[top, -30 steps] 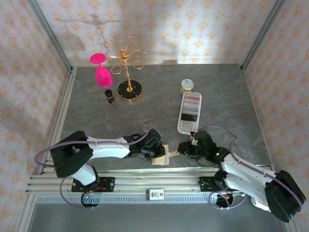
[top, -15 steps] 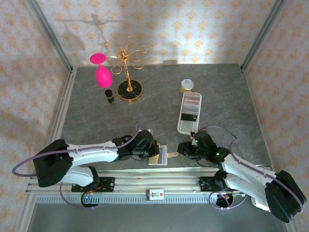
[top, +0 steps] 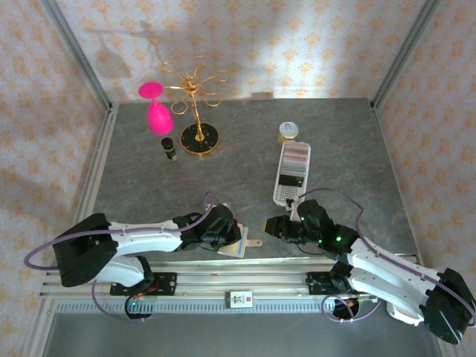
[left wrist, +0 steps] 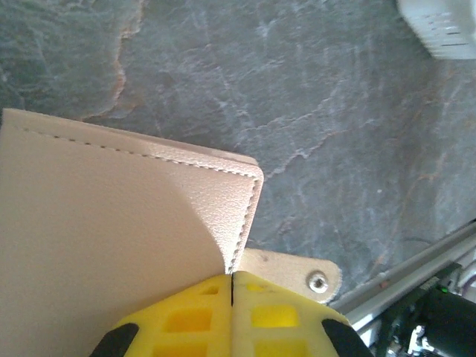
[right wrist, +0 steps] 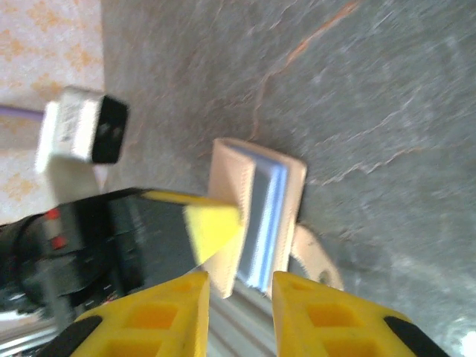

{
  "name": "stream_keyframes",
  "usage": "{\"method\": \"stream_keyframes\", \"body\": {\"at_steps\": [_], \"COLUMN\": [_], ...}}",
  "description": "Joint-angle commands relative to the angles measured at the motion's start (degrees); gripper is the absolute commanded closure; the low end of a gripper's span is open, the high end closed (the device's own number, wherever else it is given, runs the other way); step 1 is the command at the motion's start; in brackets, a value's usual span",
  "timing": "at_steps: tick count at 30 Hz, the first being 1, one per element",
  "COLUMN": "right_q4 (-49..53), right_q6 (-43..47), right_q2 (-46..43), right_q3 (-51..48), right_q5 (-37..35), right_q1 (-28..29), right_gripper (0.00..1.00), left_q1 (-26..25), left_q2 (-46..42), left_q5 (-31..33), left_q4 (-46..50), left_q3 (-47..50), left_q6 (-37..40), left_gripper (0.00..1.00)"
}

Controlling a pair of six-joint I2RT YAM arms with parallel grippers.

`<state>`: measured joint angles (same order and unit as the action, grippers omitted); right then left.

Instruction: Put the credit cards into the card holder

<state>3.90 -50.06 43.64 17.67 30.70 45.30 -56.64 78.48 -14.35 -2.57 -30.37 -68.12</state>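
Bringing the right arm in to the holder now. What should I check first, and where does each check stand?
1. Left gripper clamped on holder: ok, fingers shut on its cover edge.
2. Right gripper loaded: not ok, jaws open, nothing between them.
3. Right gripper aimed at holder: ok, the holder's open edge sits ahead of the gap.
4. Free slot in holder: cannot tell, pale edges show between the covers.
5. Snap tab unfastened: ok, it sticks out free past the cover.
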Motion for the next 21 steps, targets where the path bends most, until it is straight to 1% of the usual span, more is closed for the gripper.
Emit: {"method": "stream_keyframes", "body": {"at_steps": [1,3,5,7,8,12,15,21], "right_q4": [-3.08,-3.84,-6.72,-10.29,-12.06,-14.98,-19.8,-21.3], "right_q6": [-5.08,-5.72,-6.59,-7.04,-6.98,-5.93,-6.36,-5.06], "right_q2": [-0.25,2.06,5.32,9.28,11.77,21.82,28.11,36.98], "right_q3": [1.01,2.3,3.15,4.3,5.2,9.22,10.03,12.89], "right_q5": [-1.94,-3.94,-4.37,-4.25,-3.9,-2.75,-0.66,3.54], "right_q1": [0.84,0.82,0.84,0.8,0.82,0.83,0.76,0.76], "right_gripper": [0.7,0.66,0.68,0.76,0.81,1.0,1.0,1.0], "left_q1": [-0.11,-0.12,-0.09,0.1,0.19,0.6,0.88,1.18], "left_q2": [2.96,3.44,3.31,3.18,3.11,1.94,0.79,0.1], "left_q5": [0.32,-0.16,-0.79,-1.7,-1.98,-2.21,-2.57,-3.31], "left_q4": [-1.45,-3.01,-5.87,-8.19,-8.94,-10.73,-12.72,-14.36], "left_q3": [0.48,1.55,3.49,5.15,5.69,7.51,9.19,10.63], "left_q6": [-0.53,-1.11,-2.17,-3.02,-3.37,-4.1,-4.74,-5.42], "left_gripper": [1.0,1.0,1.0,1.0,1.0,1.0,1.0,1.0]}}
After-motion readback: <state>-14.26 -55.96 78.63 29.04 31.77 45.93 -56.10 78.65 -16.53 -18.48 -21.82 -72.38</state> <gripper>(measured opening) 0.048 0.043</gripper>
